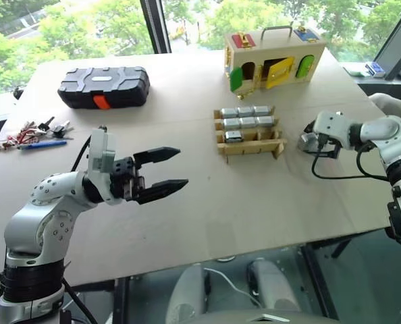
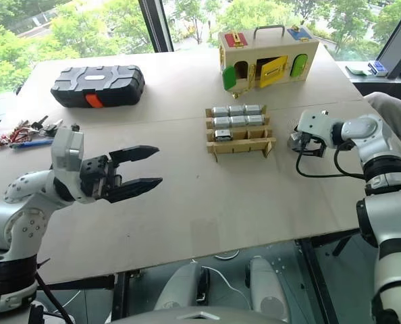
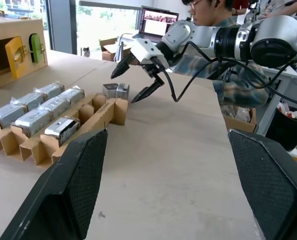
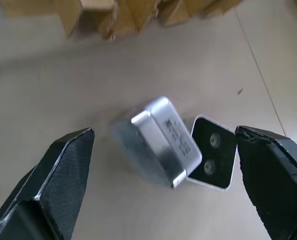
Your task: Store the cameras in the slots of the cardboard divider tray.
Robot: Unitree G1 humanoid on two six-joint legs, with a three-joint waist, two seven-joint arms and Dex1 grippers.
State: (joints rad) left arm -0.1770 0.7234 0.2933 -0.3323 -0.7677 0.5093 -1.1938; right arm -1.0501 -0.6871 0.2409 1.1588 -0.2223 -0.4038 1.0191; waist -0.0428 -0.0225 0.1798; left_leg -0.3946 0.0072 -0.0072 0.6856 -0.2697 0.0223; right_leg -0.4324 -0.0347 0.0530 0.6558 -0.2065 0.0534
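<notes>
Your cardboard divider tray [image 1: 249, 144] sits mid-worktop, long axis running left to right; seven cameras [image 1: 245, 112] fill its far and middle rows and the left slot of the near row. Two loose cameras [image 4: 161, 142] lie touching on the worktop [image 1: 241, 202] just right of the tray, one showing a black face. Your right claw [image 3: 137, 82] hovers over them, jaws wide, holding nothing. Bare worktop lies in front of the tray. Your left claw [image 1: 165, 170] hangs open and empty, well left of it.
</notes>
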